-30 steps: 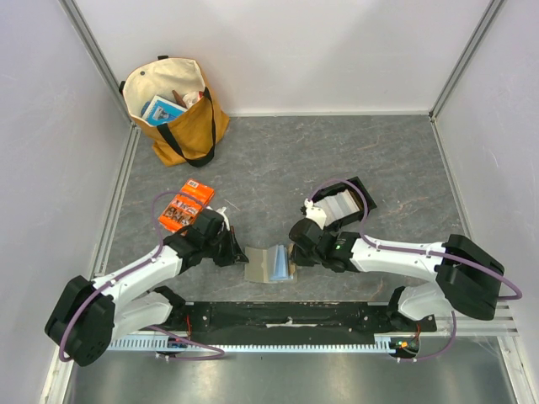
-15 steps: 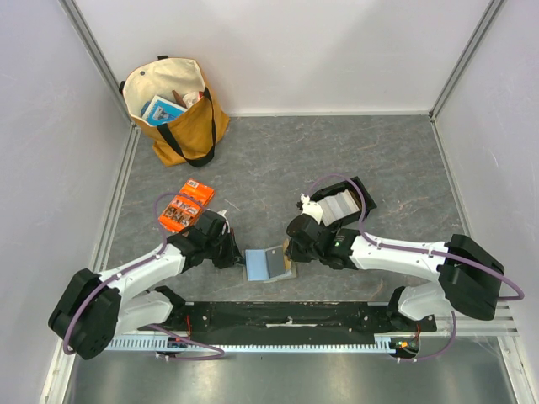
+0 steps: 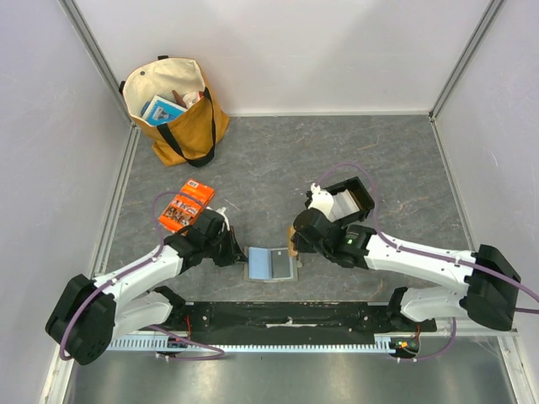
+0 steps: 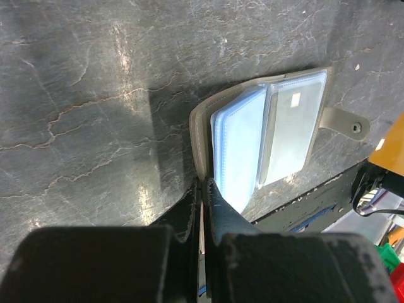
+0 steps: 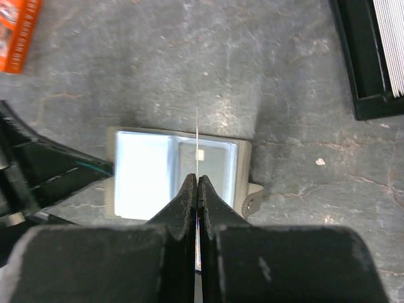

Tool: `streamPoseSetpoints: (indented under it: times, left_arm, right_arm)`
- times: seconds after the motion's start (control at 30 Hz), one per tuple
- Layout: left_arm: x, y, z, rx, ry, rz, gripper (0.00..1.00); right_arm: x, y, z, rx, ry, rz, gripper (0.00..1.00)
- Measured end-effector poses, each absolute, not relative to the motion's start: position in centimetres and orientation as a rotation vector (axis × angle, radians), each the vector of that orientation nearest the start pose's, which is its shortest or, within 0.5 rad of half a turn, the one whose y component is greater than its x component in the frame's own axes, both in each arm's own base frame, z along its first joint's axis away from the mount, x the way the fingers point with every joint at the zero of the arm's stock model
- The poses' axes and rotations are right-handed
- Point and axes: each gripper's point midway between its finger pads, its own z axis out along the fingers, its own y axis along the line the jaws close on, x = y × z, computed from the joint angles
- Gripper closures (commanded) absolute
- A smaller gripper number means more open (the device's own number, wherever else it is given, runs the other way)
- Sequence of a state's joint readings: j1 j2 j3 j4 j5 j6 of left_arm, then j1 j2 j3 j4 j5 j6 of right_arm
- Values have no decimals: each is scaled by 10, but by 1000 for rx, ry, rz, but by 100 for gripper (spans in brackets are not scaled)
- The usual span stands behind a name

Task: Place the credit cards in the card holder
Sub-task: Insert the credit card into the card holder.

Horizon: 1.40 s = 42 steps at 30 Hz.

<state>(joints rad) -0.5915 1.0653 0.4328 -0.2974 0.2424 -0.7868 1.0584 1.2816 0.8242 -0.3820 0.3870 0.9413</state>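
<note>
item: olive-grey folding card holder (image 3: 271, 263), open flat, lower centre | my left gripper (image 4: 203, 187): pinched on its left edge | my right gripper (image 5: 197, 183): closed on thin plastic credit card (image 5: 197, 136), edge-on, lifted above the table, holder's long axis crosswise

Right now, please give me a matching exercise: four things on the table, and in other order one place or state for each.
Things: 1 card holder; 2 black tray; 3 orange packet; 4 tote bag.
States: A stands in far left corner; B lies open, pale blue inside; C contains stacked credit cards; D lies flat, left side.
Pairs: 1-B; 2-C; 3-D; 4-A.
</note>
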Motion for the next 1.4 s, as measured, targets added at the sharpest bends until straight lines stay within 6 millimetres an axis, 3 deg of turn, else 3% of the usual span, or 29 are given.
streamPoseSetpoints:
  times: [0.13,0.23,0.33,0.53,0.93,1.4]
  left_arm:
    - [162,-194,39,-155,2682,-813,98]
    - [163,-194,38,-156,2684,-812,98]
    - [164,-195,38,-156,2683,-811,98]
    - [166,-196,32,-158,2681,-810,98]
    - [163,-195,18,-195,2681,-820,98]
    - [165,-196,15,-203,2680,-822,98]
  right_arm:
    - [198,291,131,31,2338,628,100]
    - [194,308,134,22,2323,751,100]
    - [185,322,115,21,2351,855,100]
    - [168,322,69,32,2439,890,100]
    - [159,318,41,95,2434,991,100]
    - [171,319,35,183,2400,1116,100]
